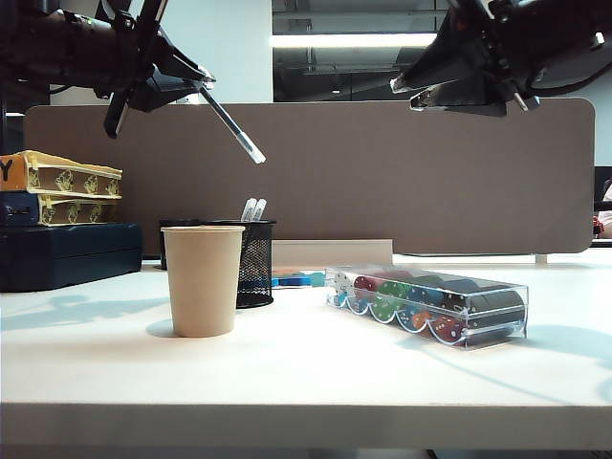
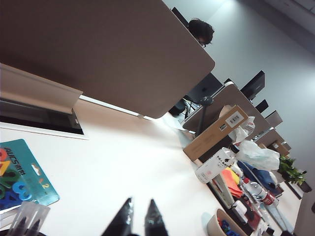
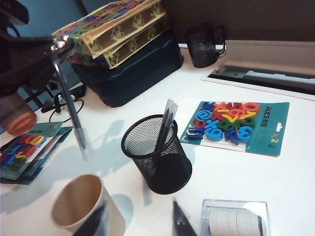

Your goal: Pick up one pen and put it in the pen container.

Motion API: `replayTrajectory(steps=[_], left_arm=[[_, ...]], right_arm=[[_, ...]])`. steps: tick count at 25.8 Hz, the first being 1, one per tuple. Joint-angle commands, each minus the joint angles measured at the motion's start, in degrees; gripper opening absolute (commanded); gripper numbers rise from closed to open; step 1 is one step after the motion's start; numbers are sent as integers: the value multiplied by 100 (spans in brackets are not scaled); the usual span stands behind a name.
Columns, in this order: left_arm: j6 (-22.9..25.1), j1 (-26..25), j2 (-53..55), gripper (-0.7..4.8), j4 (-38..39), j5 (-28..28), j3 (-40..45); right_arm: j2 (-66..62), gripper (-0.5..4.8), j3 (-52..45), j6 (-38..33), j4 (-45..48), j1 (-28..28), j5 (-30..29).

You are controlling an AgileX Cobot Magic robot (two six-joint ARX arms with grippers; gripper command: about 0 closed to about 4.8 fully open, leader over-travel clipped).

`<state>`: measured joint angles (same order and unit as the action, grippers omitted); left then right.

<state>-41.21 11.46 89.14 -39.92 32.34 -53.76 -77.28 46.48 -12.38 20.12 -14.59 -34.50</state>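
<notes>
Left gripper up high over table's left side, pinched on the pen, tip slanting down. Pen container below, behind paper cup, two white-tipped pens already inside. Right gripper parted partway, empty, above container. Tip pen upright, centre over mesh rim, lower, then release.

Exterior view: camera low, near table edge height, facing level across top toward brown partition; paper cup close in front, both arms high in frame.

Left wrist view: tilted hard, looking out past own left gripper over bare table toward partition and far office.

Right wrist view: high, angled down, near; right gripper at edge. Shares pen container, cup, pen with exterior view.
</notes>
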Motion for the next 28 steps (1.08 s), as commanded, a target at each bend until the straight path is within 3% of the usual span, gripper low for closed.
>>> replayTrajectory(steps=[1, 6, 14, 18, 28], left_arm=[[343, -20, -15, 17, 87, -44, -17], [1088, -22, -15, 17, 472, -402, -20], [1652, -22, -13, 16, 474, -885, -44], [1832, -20, -11, 16, 450, -1163, -44], [2177, -20, 232, 16, 391, -1196, -284]], right_arm=[[-142, 158, 188, -4, 24, -20, -20], [-363, 158, 297, 0, -44, -28, -33], [-815, 158, 616, 46, -57, -205, -37], [-946, 158, 763, 63, -61, -280, -26], [-1023, 158, 802, 190, -87, -280, -17]])
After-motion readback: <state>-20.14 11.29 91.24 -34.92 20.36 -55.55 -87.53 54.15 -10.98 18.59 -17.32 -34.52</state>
